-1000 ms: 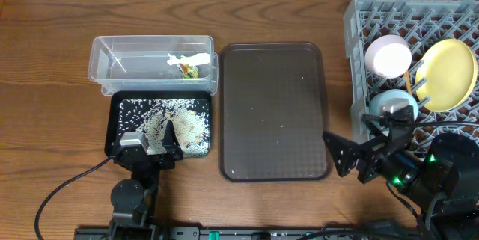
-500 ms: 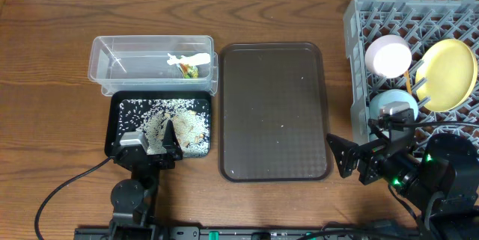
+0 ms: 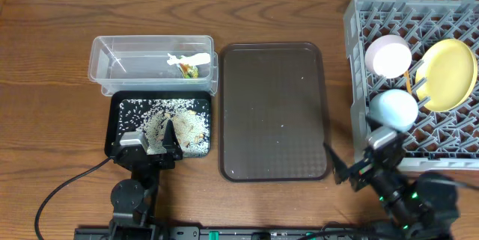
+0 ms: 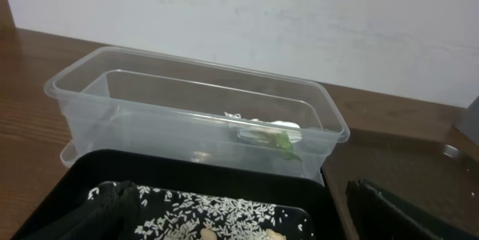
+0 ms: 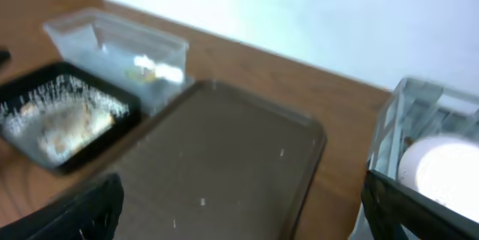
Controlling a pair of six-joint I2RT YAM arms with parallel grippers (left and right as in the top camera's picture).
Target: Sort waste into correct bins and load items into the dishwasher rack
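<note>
– Overhead, how far along is the sorting looking?

– Nearly finished, I'm judging. The green-and-yellow wrapper (image 3: 188, 66) is lying in the clear tub (image 3: 101, 72), beyond the black tray as the left jaws are facing it. The rice grains (image 3: 153, 107) and beige food scraps (image 3: 188, 128) are sitting in the black tray (image 3: 114, 124), right under and just ahead of those jaws.

– And the dishes?

– The pink bowl (image 3: 388, 54), yellow plate (image 3: 447, 74) and light blue bowl (image 3: 394, 109) are standing in the dishwasher rack (image 3: 419, 8), ahead and to the right of the right jaws. A thin wooden stick between bowl and plate is probably the chopsticks (image 3: 408, 83). The white cup I'm not finding.

– Anything remaining?

– A few pale specks are dotting the brown serving tray (image 3: 247, 68), lying ahead and to the left of the right jaws.

– What are the grippers doing?

– The left gripper (image 3: 153, 141) is hanging over the black tray's near edge, jaws spread and carrying nothing. The right gripper (image 3: 355, 161) is moving high above the table by the rack's near corner, jaws also spread wide and empty in the right wrist view.
</note>
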